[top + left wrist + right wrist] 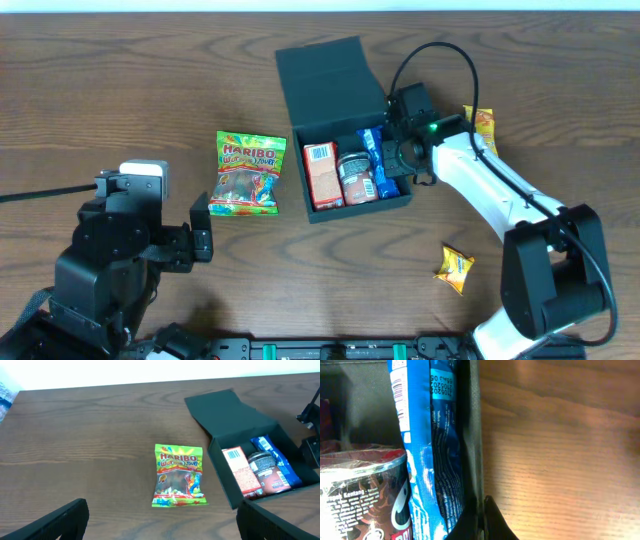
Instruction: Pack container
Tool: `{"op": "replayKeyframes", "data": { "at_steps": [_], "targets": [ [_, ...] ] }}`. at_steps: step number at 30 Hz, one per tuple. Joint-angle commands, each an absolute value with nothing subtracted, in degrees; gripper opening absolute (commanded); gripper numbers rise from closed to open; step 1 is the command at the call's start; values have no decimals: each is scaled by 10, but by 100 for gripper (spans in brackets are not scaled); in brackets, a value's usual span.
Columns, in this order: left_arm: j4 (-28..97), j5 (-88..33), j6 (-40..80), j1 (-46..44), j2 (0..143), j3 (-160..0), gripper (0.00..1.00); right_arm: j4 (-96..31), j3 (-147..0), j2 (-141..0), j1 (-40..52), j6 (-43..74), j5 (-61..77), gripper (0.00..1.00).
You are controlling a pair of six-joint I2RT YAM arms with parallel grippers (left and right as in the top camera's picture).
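The container [325,75], a dark box with its flap lid open at the back, stands at mid-table. Inside it are an orange-red carton [322,175], a brown cup [357,178] and a blue pack [378,160]. My right gripper [400,150] sits at the box's right wall. In the right wrist view it [481,520] is shut on that thin wall [470,435], one finger inside beside the blue pack [430,445] and one outside. A Haribo bag [247,173] lies left of the box. My left gripper [200,240] hangs open and empty, short of the bag [179,475].
A small yellow snack pack [455,268] lies on the wood at the front right. An orange packet [483,125] lies behind the right arm. The table's far edge runs along the top of the overhead view.
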State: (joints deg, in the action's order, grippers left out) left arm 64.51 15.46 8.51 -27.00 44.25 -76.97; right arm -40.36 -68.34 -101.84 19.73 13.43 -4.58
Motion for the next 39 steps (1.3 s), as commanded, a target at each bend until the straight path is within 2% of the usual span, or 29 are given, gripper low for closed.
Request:
{"op": "replayKeyframes", "data": {
  "at_steps": [1, 18, 21, 24, 28, 31, 36, 39],
  "targets": [
    [646, 165, 75, -266, 442, -777, 95, -409, -677, -1023, 195, 208, -82, 2],
    [646, 165, 75, -266, 442, -777, 95, -409, -677, -1022, 198, 239, -87, 3],
    [646, 165, 75, -266, 442, -777, 95, -409, -677, -1007, 204, 235, -106, 18],
    [646, 165, 75, -266, 442, -777, 95, -409, -677, -980, 206, 222, -110, 45],
    [646, 165, 75, -266, 442, -777, 95, -410, -677, -926, 205, 198, -118, 52],
    [646, 165, 75, -266, 442, -777, 95, -412, -677, -888, 201, 166, -141, 52],
    [646, 165, 75, -266, 442, -777, 95, -442, -680, -865, 146, 59, -146, 72],
    [646, 165, 75, -266, 442, -777, 95, -450, -683, -869, 84, 59, -146, 75]
  ]
}}
